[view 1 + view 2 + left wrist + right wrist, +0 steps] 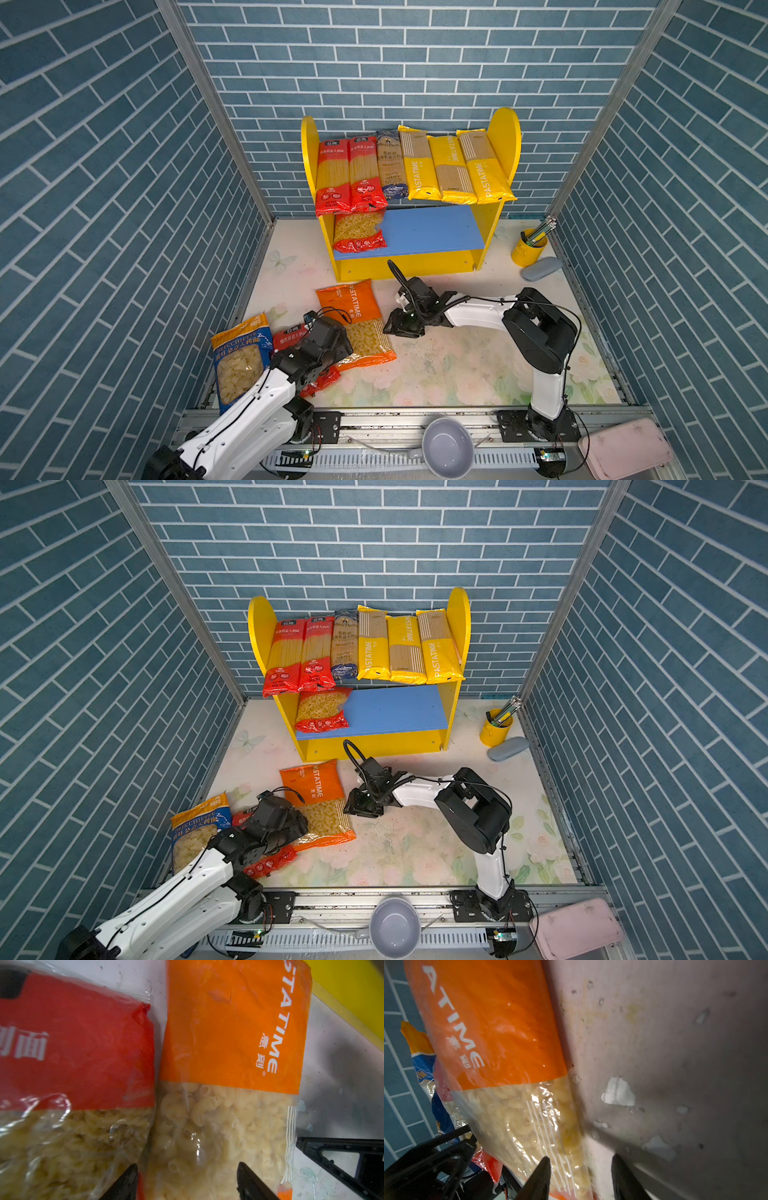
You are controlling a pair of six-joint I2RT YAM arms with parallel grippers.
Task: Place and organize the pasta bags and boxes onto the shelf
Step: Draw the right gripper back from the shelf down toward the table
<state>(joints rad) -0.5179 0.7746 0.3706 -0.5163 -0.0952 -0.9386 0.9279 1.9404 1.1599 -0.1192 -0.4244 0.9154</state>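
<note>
An orange bag [356, 324] of elbow pasta lies flat on the floral table [457, 365] in front of the shelf [432, 237], flanked by both arms. The left gripper [187, 1183] hovers over the bag's clear window, jaws spread with nothing between them. The right gripper [580, 1178] straddles the bag's long edge, half open, one finger over the plastic and one over the table, gripping nothing yet. The loose-filled, crinkly bag looks soft and slippery, likely to sag and shift its weight when lifted; a pinch along the side edge or the flat orange top seems safest. Just beside it lie a red bag [79, 1053] and a blue-orange bag [239, 357]. Six long spaghetti packs [415, 166] line the upper board; one red bag of twists [359, 232] sits on the blue lower board.
</note>
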